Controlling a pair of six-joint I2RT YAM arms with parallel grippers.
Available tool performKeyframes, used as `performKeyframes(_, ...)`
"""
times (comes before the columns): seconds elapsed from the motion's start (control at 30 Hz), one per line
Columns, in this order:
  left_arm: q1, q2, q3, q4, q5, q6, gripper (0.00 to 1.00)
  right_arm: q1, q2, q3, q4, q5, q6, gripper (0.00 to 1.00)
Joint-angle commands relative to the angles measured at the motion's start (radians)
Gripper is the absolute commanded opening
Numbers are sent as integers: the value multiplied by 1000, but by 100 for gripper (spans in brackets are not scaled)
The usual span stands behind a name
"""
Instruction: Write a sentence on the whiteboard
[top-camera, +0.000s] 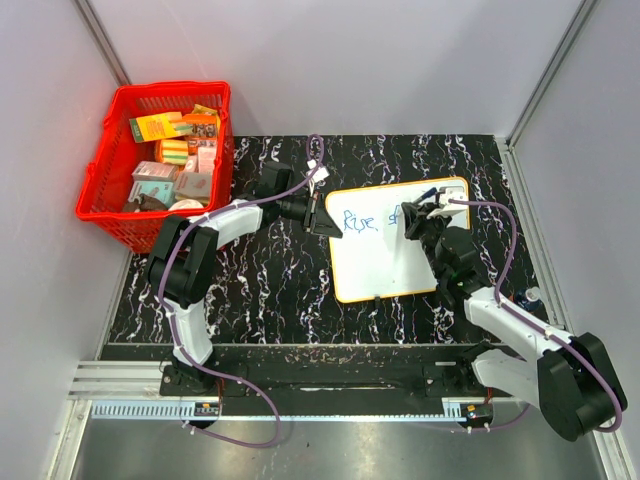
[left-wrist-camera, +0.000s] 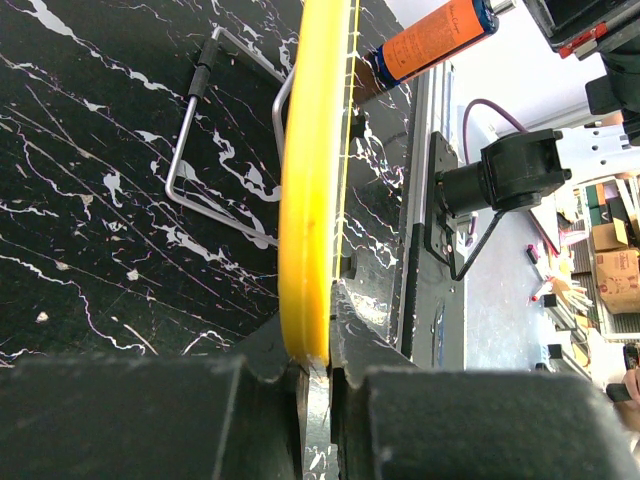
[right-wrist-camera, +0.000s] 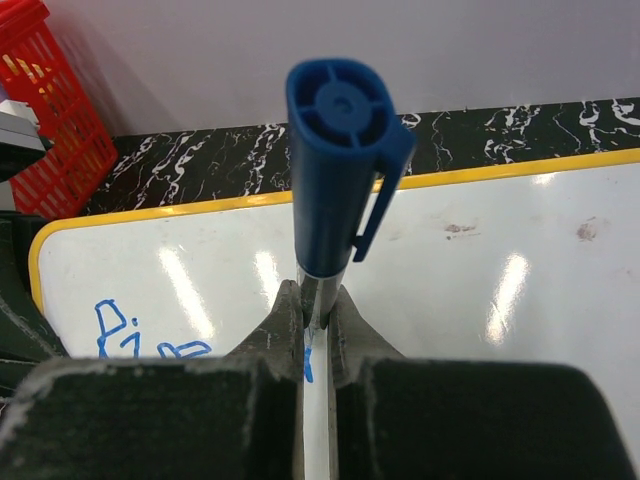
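Your left gripper is clamped on the left edge of the whiteboard. In its wrist view the jaws pinch the yellow rim edge-on, so you see none of the writing face from there. Beyond those fingers a bent metal wire lies on the black marbled mat, and part of it runs behind the rim. An orange tube with a blue end is cut off by the top of that view, and its print is too small to read.

Your right gripper is closed on a blue marker, which stands upright between the fingers. You see only its capped end and clip; the tip is hidden below the jaws, so you cannot tell whether it touches the board.

The sentence sits between the two grippers. From above, "Rise" reads clearly in blue. Just left of the right gripper a second word starts with an "s", and the fingers cover the rest.

Off to the left of the left gripper, a red basket holds small boxes with labels you cannot read.
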Motion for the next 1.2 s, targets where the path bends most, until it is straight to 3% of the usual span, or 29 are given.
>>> performKeyframes(0.0,-37,53,-23,-58,-114,204,0,-7,-8,36,13,54,-27,0)
performKeyframes(1.17,-38,56,-23,-58,-114,202,0,-7,-78,-35,-11,16,11,0)
